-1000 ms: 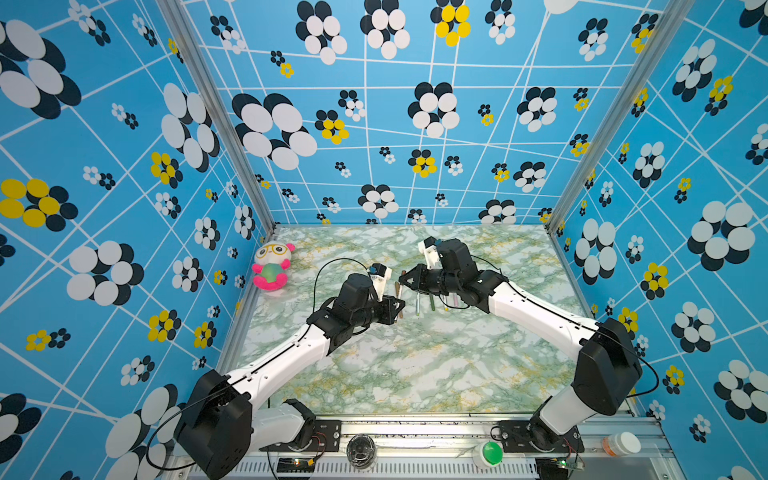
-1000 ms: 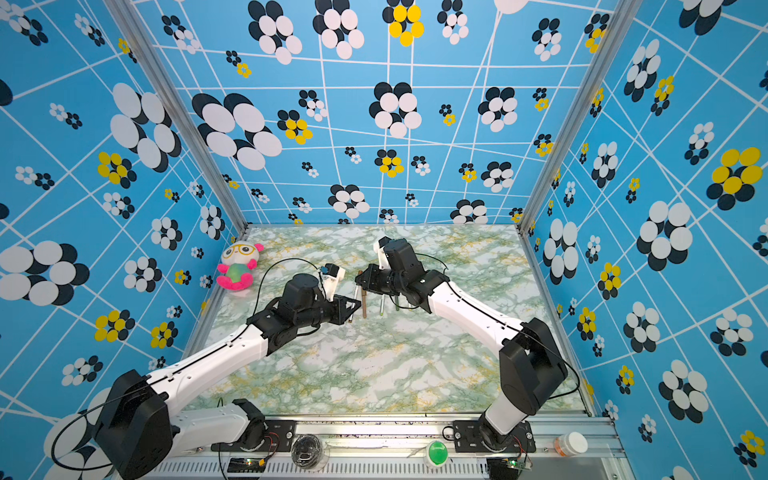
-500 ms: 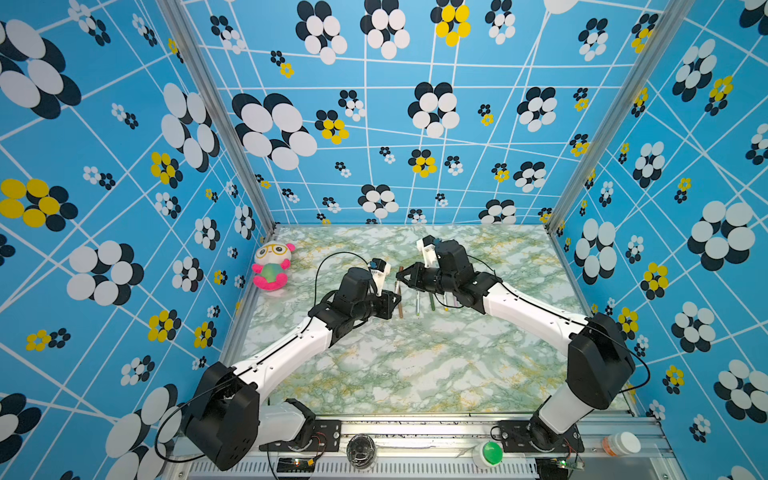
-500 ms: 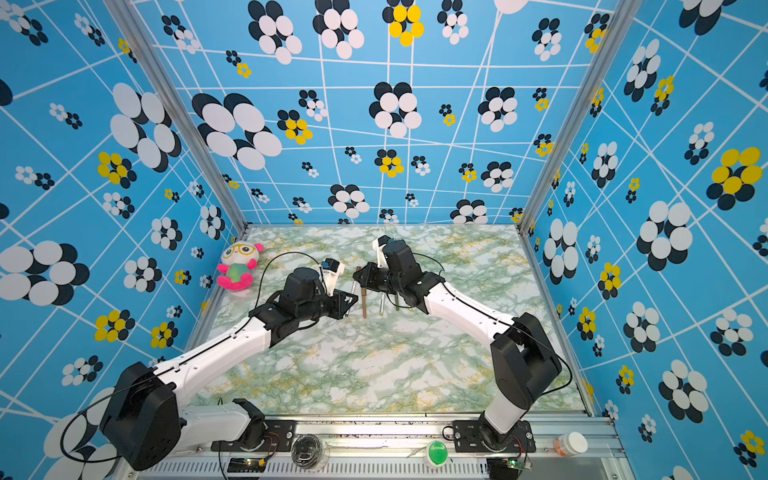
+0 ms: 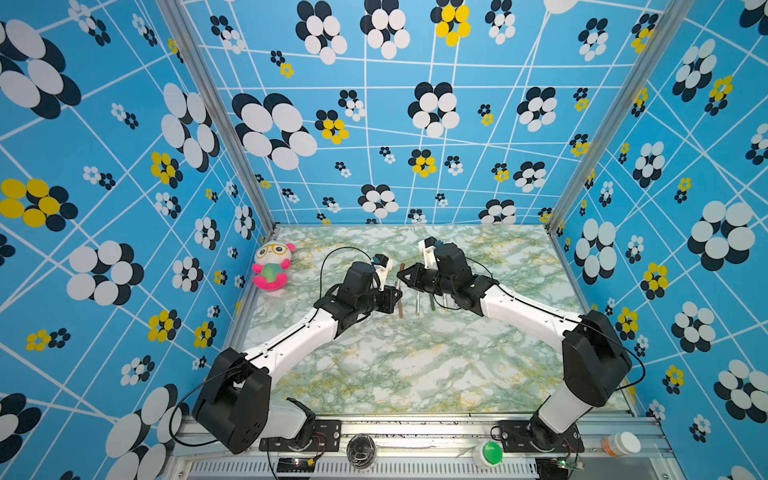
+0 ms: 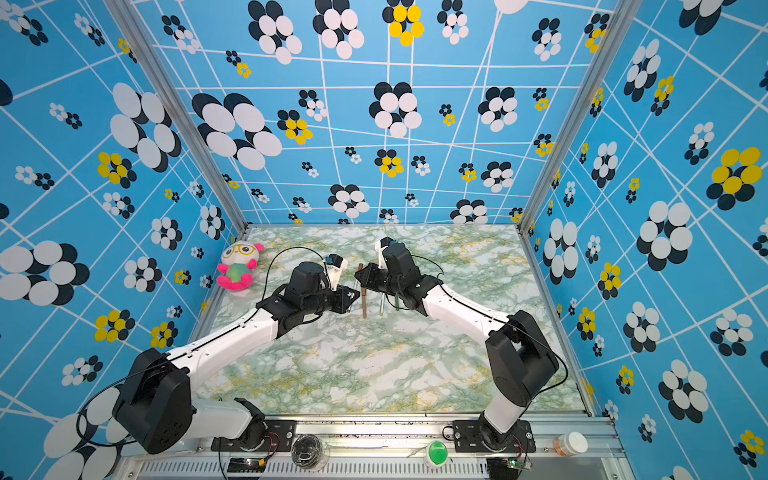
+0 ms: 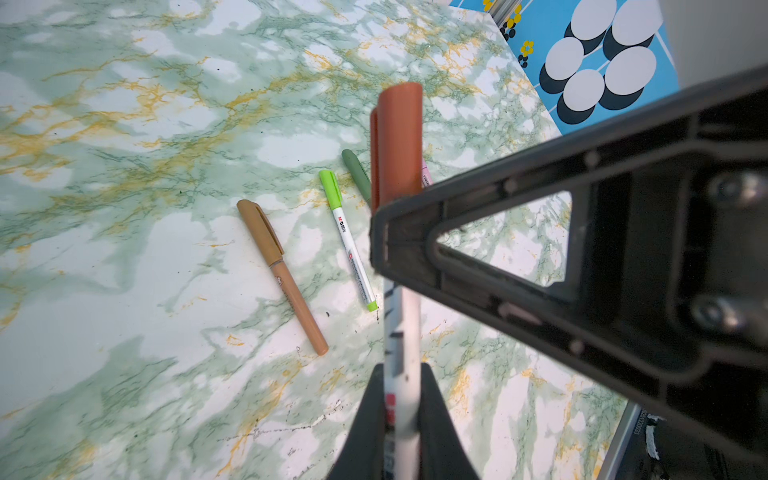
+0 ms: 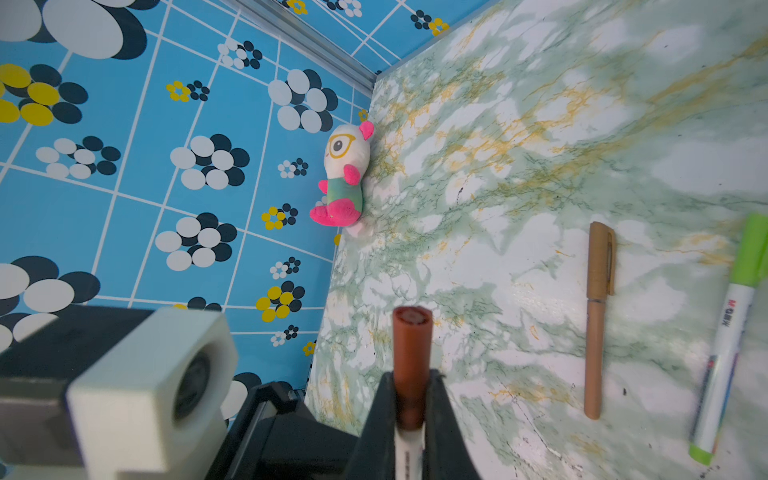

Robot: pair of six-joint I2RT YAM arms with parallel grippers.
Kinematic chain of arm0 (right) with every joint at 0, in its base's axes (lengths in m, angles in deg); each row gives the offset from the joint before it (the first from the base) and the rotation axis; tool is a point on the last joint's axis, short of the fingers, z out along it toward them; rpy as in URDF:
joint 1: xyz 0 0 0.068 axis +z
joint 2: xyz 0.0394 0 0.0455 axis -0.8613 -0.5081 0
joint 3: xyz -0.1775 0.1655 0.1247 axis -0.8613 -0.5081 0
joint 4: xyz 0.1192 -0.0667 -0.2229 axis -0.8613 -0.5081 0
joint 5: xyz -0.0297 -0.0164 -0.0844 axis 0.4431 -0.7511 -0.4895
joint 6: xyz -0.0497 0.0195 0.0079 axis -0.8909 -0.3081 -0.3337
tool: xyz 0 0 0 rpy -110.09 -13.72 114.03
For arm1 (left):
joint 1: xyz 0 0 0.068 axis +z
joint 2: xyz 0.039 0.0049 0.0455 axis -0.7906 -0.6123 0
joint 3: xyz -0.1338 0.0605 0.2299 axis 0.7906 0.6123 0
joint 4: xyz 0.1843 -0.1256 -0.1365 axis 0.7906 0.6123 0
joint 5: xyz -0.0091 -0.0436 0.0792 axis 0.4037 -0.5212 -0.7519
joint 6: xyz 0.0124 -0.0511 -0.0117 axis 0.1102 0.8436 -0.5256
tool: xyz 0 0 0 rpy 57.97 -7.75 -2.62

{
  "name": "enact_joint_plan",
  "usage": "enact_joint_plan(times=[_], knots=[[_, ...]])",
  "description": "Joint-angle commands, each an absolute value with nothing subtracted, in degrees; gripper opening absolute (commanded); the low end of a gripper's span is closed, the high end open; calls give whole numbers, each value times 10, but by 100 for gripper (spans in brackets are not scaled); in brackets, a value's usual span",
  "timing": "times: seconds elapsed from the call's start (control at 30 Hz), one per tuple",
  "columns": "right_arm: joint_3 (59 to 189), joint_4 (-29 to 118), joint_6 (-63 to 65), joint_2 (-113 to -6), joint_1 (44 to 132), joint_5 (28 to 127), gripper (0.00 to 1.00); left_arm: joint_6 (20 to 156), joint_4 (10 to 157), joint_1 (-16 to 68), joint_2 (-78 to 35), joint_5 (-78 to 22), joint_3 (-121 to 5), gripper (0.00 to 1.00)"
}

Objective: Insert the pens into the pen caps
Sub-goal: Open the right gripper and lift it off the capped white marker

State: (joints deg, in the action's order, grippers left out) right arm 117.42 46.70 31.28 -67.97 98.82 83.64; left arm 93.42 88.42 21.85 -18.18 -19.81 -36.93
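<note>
A white pen [image 7: 402,332] wears a reddish-brown pen cap [image 7: 399,141] on its end. My left gripper [image 7: 401,370] is shut on the white barrel. My right gripper [image 8: 411,376] is shut on the cap [image 8: 412,345], where the barrel enters it. In both top views the left gripper [image 5: 395,296] and the right gripper [image 5: 402,275] meet tip to tip above the table's middle. A brown capped pen [image 7: 280,274], a white pen with a lime green cap [image 7: 349,241] and a dark green pen [image 7: 357,174] lie on the table under them. A pink pen [image 7: 426,176] peeks out behind the held cap.
A plush toy [image 5: 271,266] sits at the table's left edge by the wall. Blue flowered walls [image 5: 374,124] close in the marble table [image 5: 415,365] on three sides. The lying pens [image 6: 364,305] sit just in front of the two grippers.
The left gripper has shifted a little toward the back of the table, and has closed up on the right one. The pens on the table have not moved.
</note>
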Motion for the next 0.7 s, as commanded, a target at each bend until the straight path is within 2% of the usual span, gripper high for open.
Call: enact_joint_plan(times=[0.0,0.27,0.5,0.57,0.67], knots=[[1172,312,304,-689,1016,945,0,942,676,233,-159,-222,-408,0],[1293,303,283,-668,926,937,0,1013,786,232,-131,-220,-300,0],[1340,292,255,-660,904,924,39,1032,855,231,-124,-218,-254,0],[1323,294,252,-648,904,916,44,1033,871,231,-126,-222,-256,0],[1285,297,249,-627,904,899,45,1044,895,231,-132,-241,-263,0]])
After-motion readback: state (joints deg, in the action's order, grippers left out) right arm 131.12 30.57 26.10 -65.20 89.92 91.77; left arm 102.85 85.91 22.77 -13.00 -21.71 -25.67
